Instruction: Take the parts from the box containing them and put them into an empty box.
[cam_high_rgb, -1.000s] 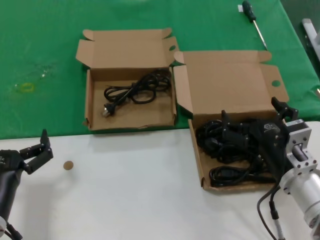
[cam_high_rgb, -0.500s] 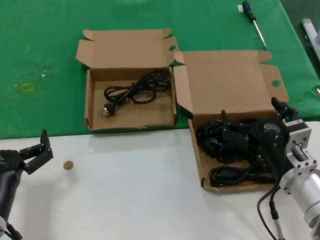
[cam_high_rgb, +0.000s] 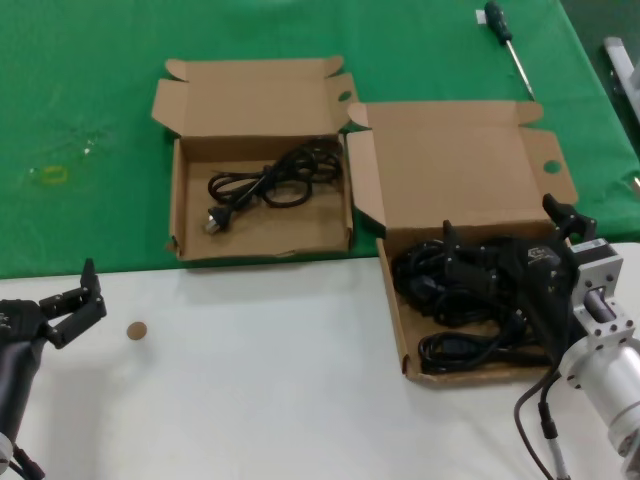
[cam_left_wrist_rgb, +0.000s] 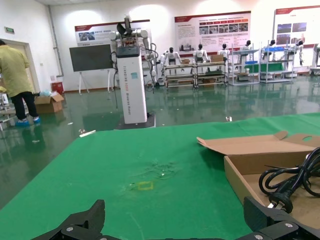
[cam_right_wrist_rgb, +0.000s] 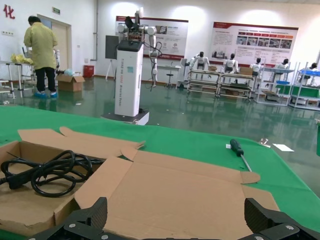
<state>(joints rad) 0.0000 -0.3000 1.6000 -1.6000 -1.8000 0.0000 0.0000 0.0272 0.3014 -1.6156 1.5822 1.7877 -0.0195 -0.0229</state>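
Here the right gripper (cam_high_rgb: 470, 262) sits spread open, above the black coiled power cords (cam_high_rgb: 450, 300) inside the wider brown cardboard box (cam_high_rgb: 455, 170). Best close on one bundle only, then lift clear of that box's wall toward the smaller squarish cardboard box (cam_high_rgb: 190, 235) beside it. The left gripper (cam_high_rgb: 75, 300), also open, waits well apart from the wider box.

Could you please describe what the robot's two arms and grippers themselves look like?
The left gripper is black with angular, jointed fingers on a dark rounded wrist. The right gripper is also black, with a small pale marking on its housing, mounted on a silver metal wrist block with bolt holes and a pale cylindrical forearm. Black cables loop beside it.
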